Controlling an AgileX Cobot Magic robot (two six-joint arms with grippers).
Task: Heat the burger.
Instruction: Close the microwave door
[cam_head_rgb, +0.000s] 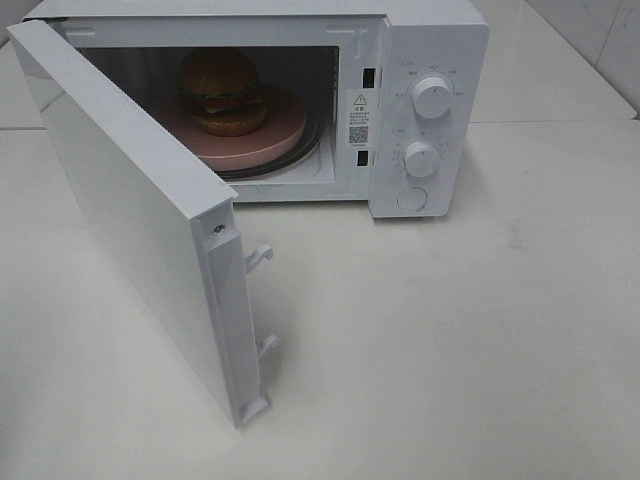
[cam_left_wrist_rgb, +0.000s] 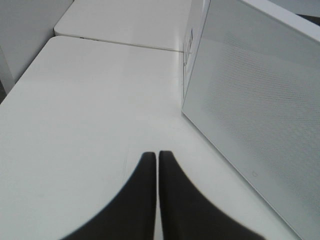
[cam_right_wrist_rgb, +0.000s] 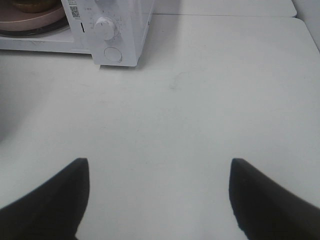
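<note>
The burger (cam_head_rgb: 221, 92) sits on a pink round plate (cam_head_rgb: 270, 135) inside the white microwave (cam_head_rgb: 440, 40), whose door (cam_head_rgb: 130, 215) stands wide open toward the front left. The right wrist view catches the plate (cam_right_wrist_rgb: 35, 19) and a sliver of the burger (cam_right_wrist_rgb: 31, 5) at its corner. My left gripper (cam_left_wrist_rgb: 157, 156) is shut with nothing between its black fingers, just outside the open door's outer face (cam_left_wrist_rgb: 260, 115). My right gripper (cam_right_wrist_rgb: 159, 165) is open and empty, back from the microwave's front over bare table. Neither gripper shows in the exterior high view.
Two dials (cam_head_rgb: 432, 96) (cam_head_rgb: 421, 158) and a round button (cam_head_rgb: 412, 198) are on the microwave's right panel. Door latch hooks (cam_head_rgb: 262, 256) stick out from the door's free edge. A seam between table tops (cam_left_wrist_rgb: 125, 44) runs behind the door. White table (cam_head_rgb: 450, 350) spreads in front.
</note>
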